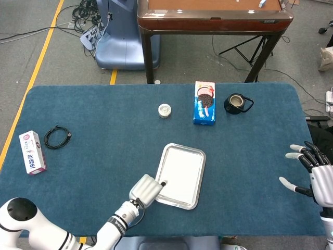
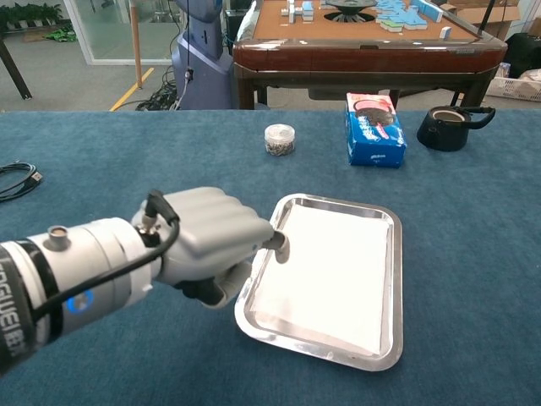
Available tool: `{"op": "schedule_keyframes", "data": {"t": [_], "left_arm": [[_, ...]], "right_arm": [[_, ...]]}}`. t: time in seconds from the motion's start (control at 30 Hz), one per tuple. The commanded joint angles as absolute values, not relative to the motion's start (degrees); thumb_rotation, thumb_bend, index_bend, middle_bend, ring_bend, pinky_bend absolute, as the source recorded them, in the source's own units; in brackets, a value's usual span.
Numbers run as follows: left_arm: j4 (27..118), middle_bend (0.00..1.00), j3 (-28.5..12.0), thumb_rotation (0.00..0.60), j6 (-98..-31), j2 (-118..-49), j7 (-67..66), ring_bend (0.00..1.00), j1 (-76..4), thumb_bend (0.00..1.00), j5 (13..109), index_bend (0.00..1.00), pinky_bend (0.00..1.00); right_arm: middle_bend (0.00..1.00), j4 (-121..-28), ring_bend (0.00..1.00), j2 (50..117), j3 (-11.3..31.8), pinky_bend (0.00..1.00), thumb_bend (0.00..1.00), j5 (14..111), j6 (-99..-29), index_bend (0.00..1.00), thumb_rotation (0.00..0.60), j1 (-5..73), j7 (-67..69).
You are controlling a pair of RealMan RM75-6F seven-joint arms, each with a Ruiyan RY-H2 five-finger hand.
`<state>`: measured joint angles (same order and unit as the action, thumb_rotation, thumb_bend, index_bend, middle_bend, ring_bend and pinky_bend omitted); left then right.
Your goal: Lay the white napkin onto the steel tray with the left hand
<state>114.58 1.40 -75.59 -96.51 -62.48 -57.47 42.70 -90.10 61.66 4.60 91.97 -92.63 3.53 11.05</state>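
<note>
The white napkin (image 1: 179, 169) (image 2: 330, 262) lies flat inside the steel tray (image 1: 201, 176) (image 2: 396, 279) near the table's front middle. My left hand (image 1: 146, 188) (image 2: 211, 241) hovers beside the tray's left rim with its fingers curled into a fist. One fingertip (image 2: 277, 245) reaches just over that rim, and nothing shows in the hand's grasp. My right hand (image 1: 312, 174) stays at the table's far right edge, fingers spread and empty, seen only in the head view.
At the back stand a blue cookie box (image 1: 204, 102) (image 2: 374, 128), a dark teapot (image 1: 237, 103) (image 2: 448, 127) and a small jar (image 1: 164, 110) (image 2: 280, 139). A black cable (image 1: 56, 138) (image 2: 17, 179) and a white carton (image 1: 32, 152) lie far left.
</note>
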Motion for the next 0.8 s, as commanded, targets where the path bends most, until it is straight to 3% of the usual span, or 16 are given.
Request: {"op": "schedule_keyframes", "data": {"t": [0.03,0.17,0.23,0.3,0.4,0.6,0.8], "left_arm": [[115.93,1.00,4.35,0.600,-78.19,-90.33,-55.99,0.99,-53.27,0.71,51.05,0.22,1.00],[117.07,0.98,5.83,0.600,-80.16,-84.40,-51.17,0.89,-49.86,0.71,54.98,0.21,1.00],[117.50,0.91,6.48,0.600,-81.16,-81.24,-48.25,0.83,-47.81,0.70,56.33,0.20,1.00],[118.34,0.78,7.04,0.600,-81.45,-77.98,-45.18,0.74,-45.83,0.67,56.30,0.18,0.97],[118.47,0.59,7.48,0.600,-81.80,-74.65,-41.02,0.55,-43.33,0.62,56.92,0.18,0.84],[116.21,0.35,9.23,0.600,-84.20,-70.28,-32.80,0.31,-37.36,0.59,63.63,0.24,0.53],[113.23,0.29,12.09,0.600,-87.17,-67.03,-27.52,0.23,-31.24,0.59,71.21,0.32,0.37]], "right_arm": [[0.26,-90.06,0.12,61.82,4.54,0.23,0.03,92.04,-92.50,0.37,0.600,3.61,10.87],[0.26,-90.05,0.12,62.02,4.40,0.23,0.03,92.29,-92.41,0.37,0.600,3.67,10.47],[0.26,-90.11,0.12,62.11,4.28,0.23,0.03,92.36,-92.26,0.37,0.600,3.70,10.06],[0.26,-90.23,0.12,62.22,4.13,0.23,0.03,92.40,-91.96,0.37,0.600,3.76,9.51],[0.26,-90.31,0.12,62.54,3.86,0.23,0.03,92.48,-91.34,0.37,0.600,3.94,8.51],[0.26,-90.73,0.12,63.28,3.07,0.23,0.03,92.45,-89.38,0.37,0.600,4.38,4.93],[0.26,-92.58,0.12,62.99,2.38,0.23,0.03,91.65,-87.68,0.37,0.600,4.37,0.79]]}}
